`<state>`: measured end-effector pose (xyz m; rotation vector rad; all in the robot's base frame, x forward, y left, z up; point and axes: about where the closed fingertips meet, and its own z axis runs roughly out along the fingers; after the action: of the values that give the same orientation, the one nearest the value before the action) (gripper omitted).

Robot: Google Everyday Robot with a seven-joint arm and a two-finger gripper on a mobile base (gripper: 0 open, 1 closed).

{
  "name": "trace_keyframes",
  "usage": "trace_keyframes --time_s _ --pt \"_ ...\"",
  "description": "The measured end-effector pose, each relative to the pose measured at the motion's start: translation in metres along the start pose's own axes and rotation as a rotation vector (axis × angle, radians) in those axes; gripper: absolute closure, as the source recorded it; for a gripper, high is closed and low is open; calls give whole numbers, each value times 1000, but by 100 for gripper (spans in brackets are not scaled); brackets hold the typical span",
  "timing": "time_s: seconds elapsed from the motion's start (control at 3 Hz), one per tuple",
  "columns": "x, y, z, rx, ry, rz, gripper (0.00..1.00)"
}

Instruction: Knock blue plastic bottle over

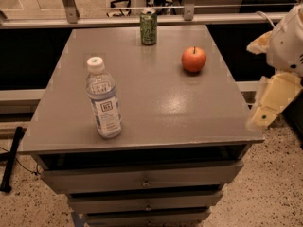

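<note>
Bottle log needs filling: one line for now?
blue plastic bottle upright, front-left | gripper off table, right side | not yet knocked over

A green drink can [148,27] is set upright near the far edge of a grey tabletop [161,108]. A red apple [194,59] is placed nearer and to the right, apart from it. Drawers [142,178] are stacked beneath the top.

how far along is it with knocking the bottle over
Done: nothing yet. The bottle stands upright near the front left of the table.
In hand: the gripper hangs off the table's right edge, well apart from the bottle and touching nothing.
Left: the whole job, which means reaching across to the bottle and tipping it. The apple and can sit farther back, probably out of the way.
</note>
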<state>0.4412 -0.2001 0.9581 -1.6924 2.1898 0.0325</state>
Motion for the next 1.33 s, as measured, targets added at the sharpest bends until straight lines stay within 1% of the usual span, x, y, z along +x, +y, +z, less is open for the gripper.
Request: trace_keyframes --time_s 0.33,0.67,1.0,1.33 --pt "-34 22 39 -68 -177 28 0" --pt "-84 46 64 -126 -362 47 0" --pt "-141 66 70 -178 -536 78 0" --pt "-157 70 61 -193 -586 91 0"
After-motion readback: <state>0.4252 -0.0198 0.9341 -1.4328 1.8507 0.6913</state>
